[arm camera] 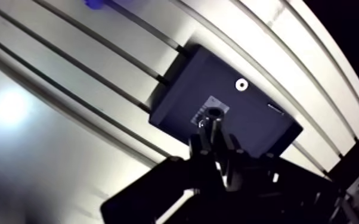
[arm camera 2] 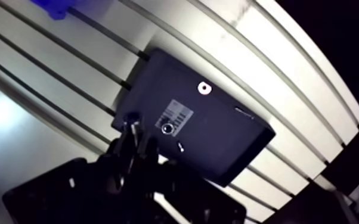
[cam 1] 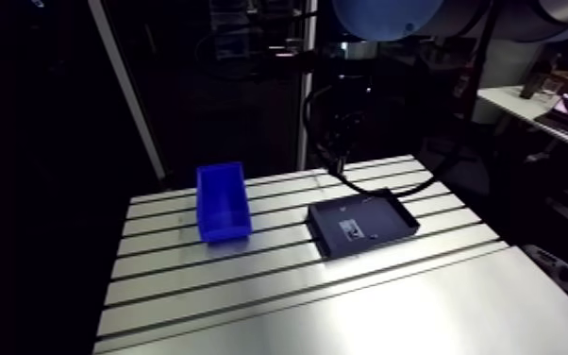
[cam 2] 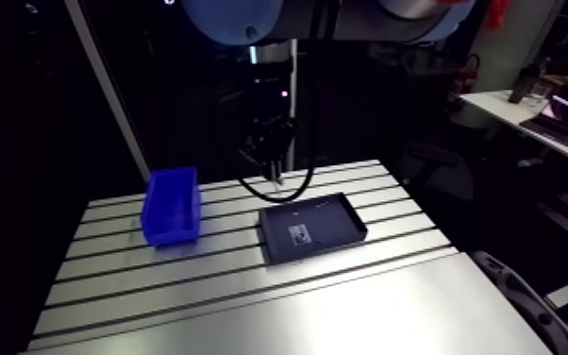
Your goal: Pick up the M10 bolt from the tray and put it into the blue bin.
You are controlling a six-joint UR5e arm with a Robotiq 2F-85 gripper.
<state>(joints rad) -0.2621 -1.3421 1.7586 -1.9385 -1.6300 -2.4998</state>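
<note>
I read the M10 bolt (arm camera: 213, 111) as held in the gripper, above the black tray (arm camera: 179, 83). The gripper (arm camera: 210, 125) hangs above, fingers closed on the bolt. I expect rigid, dense, slippery steel, so I would keep the grip firm.

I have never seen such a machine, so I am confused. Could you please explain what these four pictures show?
It is one robot arm at a slotted metal table. Two pictures come from a camera apart from the arm; two from a camera on its wrist, looking down. The end effector, its grasping part, hangs above a dark tray, shut and holding the bolt. On the tray lie a small round part and a white ring. A blue bin stands beside the tray, apart from it.
</note>
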